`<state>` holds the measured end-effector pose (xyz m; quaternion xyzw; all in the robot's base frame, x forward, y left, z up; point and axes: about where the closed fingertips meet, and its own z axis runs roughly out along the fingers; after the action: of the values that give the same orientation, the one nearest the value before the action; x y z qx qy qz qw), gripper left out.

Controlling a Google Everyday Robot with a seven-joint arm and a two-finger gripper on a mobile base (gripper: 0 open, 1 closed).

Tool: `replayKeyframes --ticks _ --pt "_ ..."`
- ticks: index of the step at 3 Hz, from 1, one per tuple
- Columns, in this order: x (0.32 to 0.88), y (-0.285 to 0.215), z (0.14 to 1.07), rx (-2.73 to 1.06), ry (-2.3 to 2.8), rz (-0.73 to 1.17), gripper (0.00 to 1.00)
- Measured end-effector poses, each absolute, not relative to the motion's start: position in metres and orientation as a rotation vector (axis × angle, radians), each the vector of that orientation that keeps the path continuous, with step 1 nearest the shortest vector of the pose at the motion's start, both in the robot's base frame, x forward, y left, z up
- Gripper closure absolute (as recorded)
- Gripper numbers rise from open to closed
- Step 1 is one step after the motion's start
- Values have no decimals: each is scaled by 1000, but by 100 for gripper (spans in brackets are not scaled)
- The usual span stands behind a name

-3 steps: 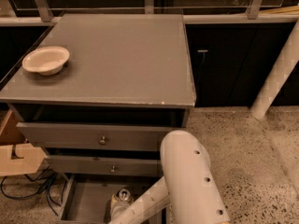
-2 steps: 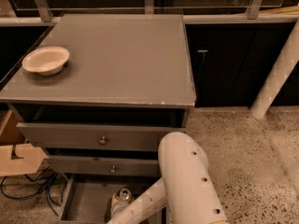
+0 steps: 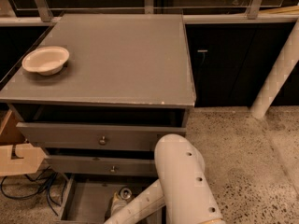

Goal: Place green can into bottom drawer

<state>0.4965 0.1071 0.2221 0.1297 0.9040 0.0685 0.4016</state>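
Camera view. Keep small green aluminium can (image 3: 124,192), low inside open deep grey bottom drawer (image 3: 88,203), upright with silver top up. Lower straight onto flat floor, clear of side walls; release only once seated. Claw (image 3: 116,204) inside drawer, just beside can; open or clamped: cannot tell. Hidden behind white perforated arm (image 3: 182,181): drawer's right side. Cut off at frame edge: drawer front, can base.

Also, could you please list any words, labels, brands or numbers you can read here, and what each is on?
None can be read.
The green can, down in the bottom drawer by the hand: label mostly hidden, no text legible.
The bowl and cabinet: no markings visible.
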Motion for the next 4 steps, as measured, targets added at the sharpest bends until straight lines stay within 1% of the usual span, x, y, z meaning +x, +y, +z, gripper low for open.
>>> replayKeyframes --ticks 2,4 --pt "504 107 212 360 2279 123 100" --pt "504 111 185 398 2322 177 100"
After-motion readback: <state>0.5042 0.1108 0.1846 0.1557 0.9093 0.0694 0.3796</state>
